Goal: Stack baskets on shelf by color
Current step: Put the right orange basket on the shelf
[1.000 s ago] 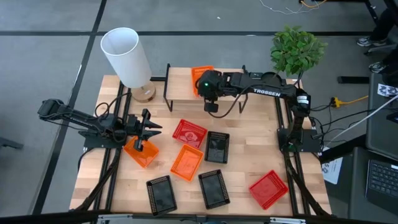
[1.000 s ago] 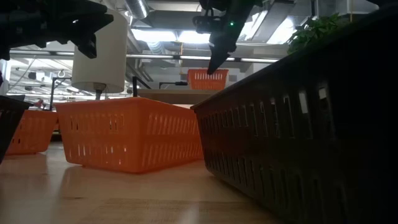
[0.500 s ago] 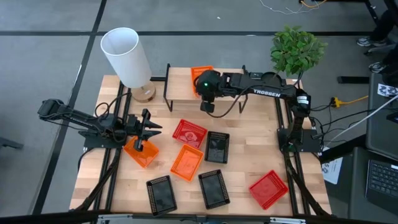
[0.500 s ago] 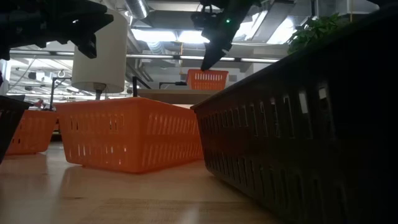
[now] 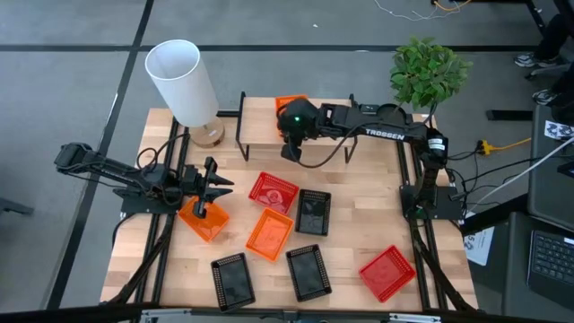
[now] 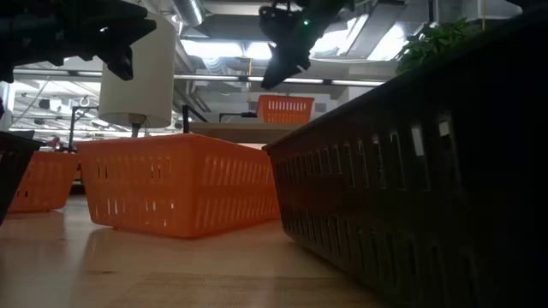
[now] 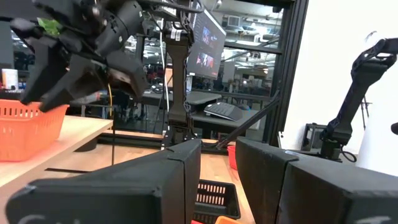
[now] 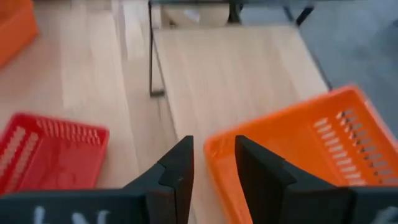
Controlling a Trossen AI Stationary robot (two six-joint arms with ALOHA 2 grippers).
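Eight baskets are in play, of which one orange basket (image 5: pixel 289 106) sits on the shelf (image 5: pixel 260 124) at the 12 o'clock side of the counter (image 5: pixel 359 215); the low view shows it resting flat on the shelf's light top board (image 6: pixel 240 127). Right claw (image 5: pixel 289 149) hangs just above the shelf's front edge, at about 6 o'clock from that basket and clear of it; its fingers stand apart with nothing between them, and the right wrist view shows the orange basket's rim (image 8: pixel 292 143) beyond the parted fingertips (image 8: pixel 177 163). Left claw (image 5: pixel 215 185) waits at the 9 o'clock side of the counter, fingers apart and empty, poised over a second orange basket (image 5: pixel 203 218). Centre of the counter: a red basket (image 5: pixel 273 192), with a black basket (image 5: pixel 312 212) just beside it at 3 o'clock and a third orange basket (image 5: pixel 270 233) near it at 6 o'clock. Along the 6 o'clock edge lie two more black baskets (image 5: pixel 232 280) (image 5: pixel 308 271), slightly apart, and a second red basket (image 5: pixel 387 272) toward 4 o'clock. All eight baskets can be counted from above. A white cylindrical lamp (image 5: pixel 183 82) stands at 11 o'clock and a potted plant (image 5: pixel 429 70) at 1 o'clock.
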